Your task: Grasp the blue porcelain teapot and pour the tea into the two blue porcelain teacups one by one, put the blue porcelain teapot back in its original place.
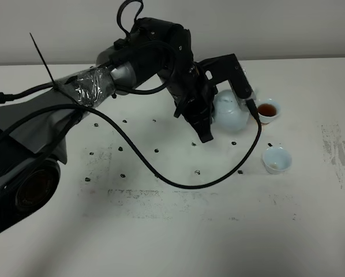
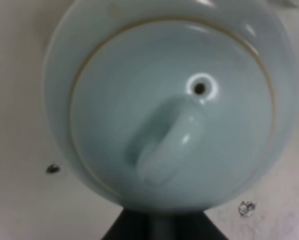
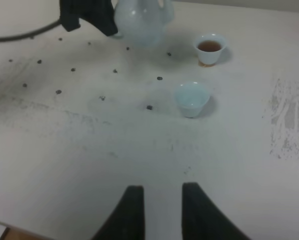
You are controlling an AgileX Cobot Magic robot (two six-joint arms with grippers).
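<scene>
The blue porcelain teapot [image 1: 230, 115] is held up off the table just left of the two blue porcelain teacups. My left gripper [image 1: 210, 118] is shut at its left side, on the handle, which is hidden. In the left wrist view the lid and knob of the teapot [image 2: 164, 100] fill the picture above the gripper [image 2: 162, 220]. The far teacup [image 1: 268, 109] holds brown tea. The near teacup [image 1: 276, 158] looks empty. The right wrist view shows the teapot [image 3: 139, 22], the filled cup [image 3: 210, 47] and the empty cup [image 3: 191, 97]. My right gripper [image 3: 163, 195] hovers well short of them, fingers drawn close, holding nothing.
A black cable [image 1: 190, 182] from the left arm loops across the white table [image 1: 161, 242] in front of the teapot. Dark specks dot the tabletop. A grey scuffed patch [image 1: 334, 150] marks the right side.
</scene>
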